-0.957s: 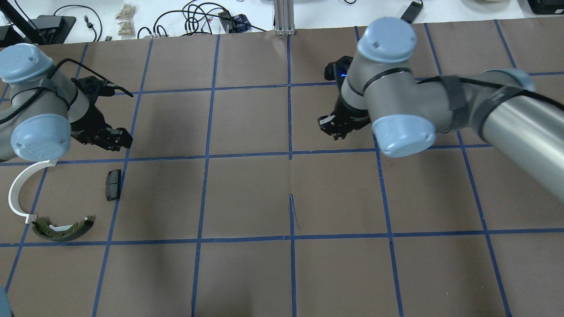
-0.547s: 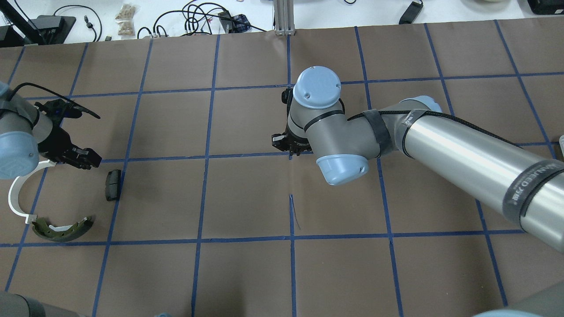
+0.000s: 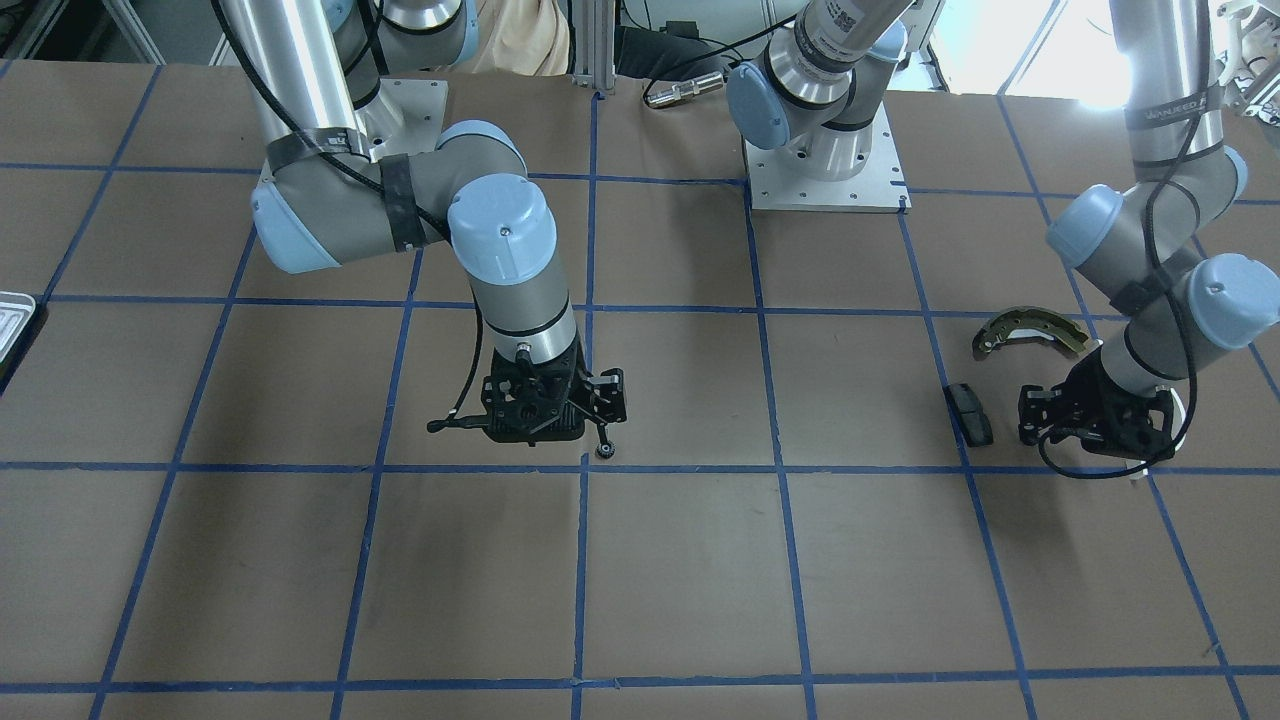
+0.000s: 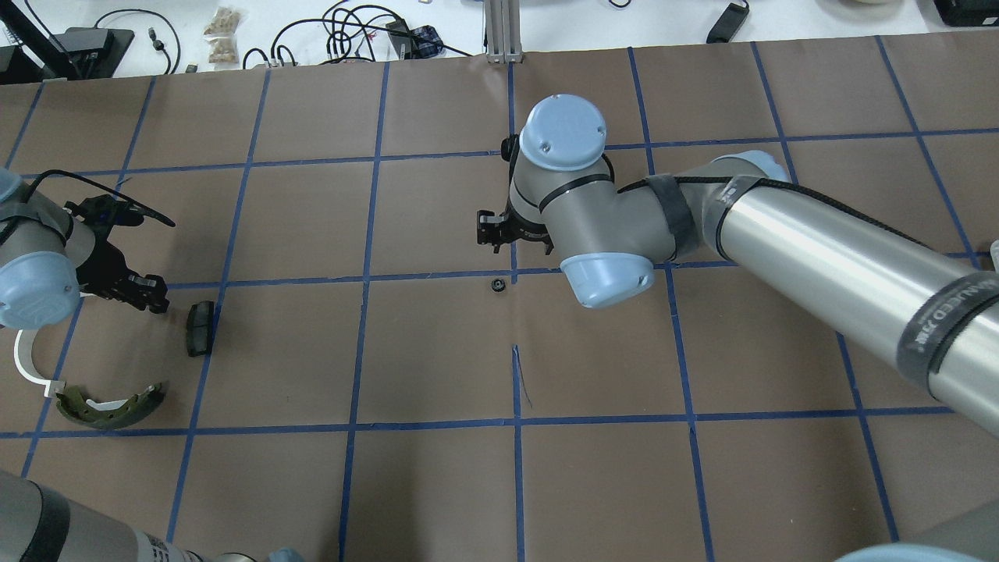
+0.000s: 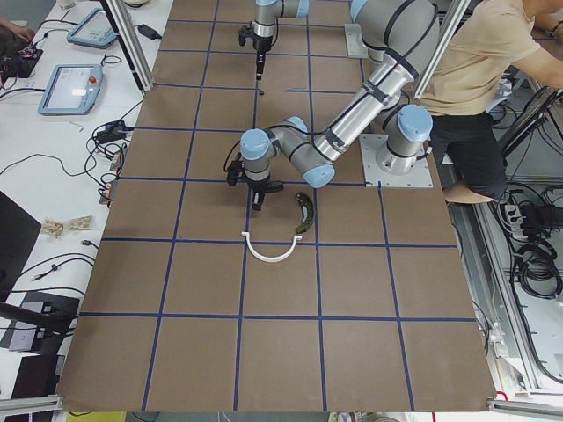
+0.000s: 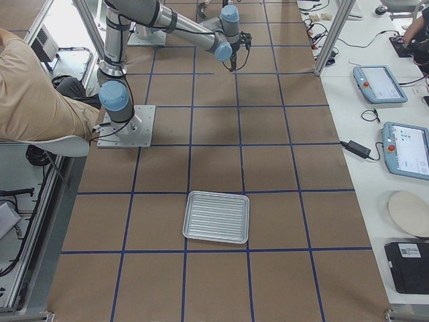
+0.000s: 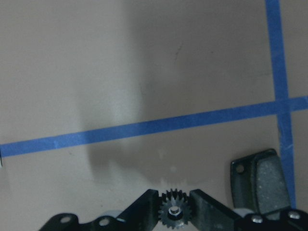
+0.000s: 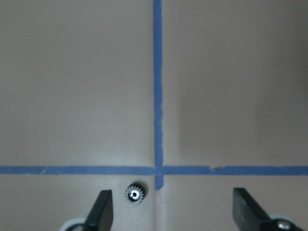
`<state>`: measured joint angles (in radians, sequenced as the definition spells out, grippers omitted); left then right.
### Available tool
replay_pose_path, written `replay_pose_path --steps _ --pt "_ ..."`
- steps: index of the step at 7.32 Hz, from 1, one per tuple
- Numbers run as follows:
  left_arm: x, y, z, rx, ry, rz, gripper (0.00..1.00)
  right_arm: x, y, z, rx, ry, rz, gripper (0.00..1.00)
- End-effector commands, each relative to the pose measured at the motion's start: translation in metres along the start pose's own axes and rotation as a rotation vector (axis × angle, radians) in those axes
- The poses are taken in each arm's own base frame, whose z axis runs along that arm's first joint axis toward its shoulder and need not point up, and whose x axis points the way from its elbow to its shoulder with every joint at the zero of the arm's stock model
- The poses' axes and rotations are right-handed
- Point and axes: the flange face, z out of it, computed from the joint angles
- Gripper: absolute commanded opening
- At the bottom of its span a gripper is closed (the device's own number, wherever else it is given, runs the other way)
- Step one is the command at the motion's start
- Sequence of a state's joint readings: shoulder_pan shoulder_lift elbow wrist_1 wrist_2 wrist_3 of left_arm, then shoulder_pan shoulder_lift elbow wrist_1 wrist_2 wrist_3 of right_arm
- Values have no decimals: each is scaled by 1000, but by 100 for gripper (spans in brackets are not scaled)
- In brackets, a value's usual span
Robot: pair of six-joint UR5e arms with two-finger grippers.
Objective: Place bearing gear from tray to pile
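My left gripper [image 7: 174,204] is shut on a small black bearing gear [image 7: 174,212] and hangs over the pile beside the black pad [image 7: 260,180]. The pile at the table's left holds the black pad [image 4: 200,328], the olive brake shoe [image 4: 109,406] and the white half-ring [image 4: 27,363], with the left gripper [image 4: 144,295] just left of the pad. My right gripper [image 8: 173,211] is open above a second small gear [image 8: 135,194] that lies on the table at the centre [image 4: 495,283]. The tray [image 6: 216,217] lies far to the right and looks empty.
Brown paper with a blue tape grid covers the table [image 4: 437,468]. Cables and small devices [image 4: 367,35] lie along the far edge. A corner of the tray [image 3: 12,315] shows at the front view's left edge. An operator [image 5: 479,61] sits by the robot base.
My right arm swung left to the table's centre, opened, and a gear now lies on the table below it. My left arm moved down toward the pile.
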<state>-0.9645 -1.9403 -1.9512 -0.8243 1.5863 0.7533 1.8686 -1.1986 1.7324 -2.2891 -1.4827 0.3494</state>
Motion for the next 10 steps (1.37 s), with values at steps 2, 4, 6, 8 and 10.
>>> replay_pose_path --steps 2,4,6,8,10 --pt "49 -33 -59 17 -25 -75 100 100 -61 -167 -81 63 18 100" --pt "201 -95 -110 17 -25 -158 100 144 -42 -250 -91 74 29 100" --pt "330 -118 -109 38 8 -214 100 142 -24 -268 -92 78 60 100" --pt "437 -120 -92 14 90 -130 100 144 -17 -272 -93 131 40 100" --pt "495 -97 -54 -39 66 -34 100 151 -3 -271 -106 199 26 100"
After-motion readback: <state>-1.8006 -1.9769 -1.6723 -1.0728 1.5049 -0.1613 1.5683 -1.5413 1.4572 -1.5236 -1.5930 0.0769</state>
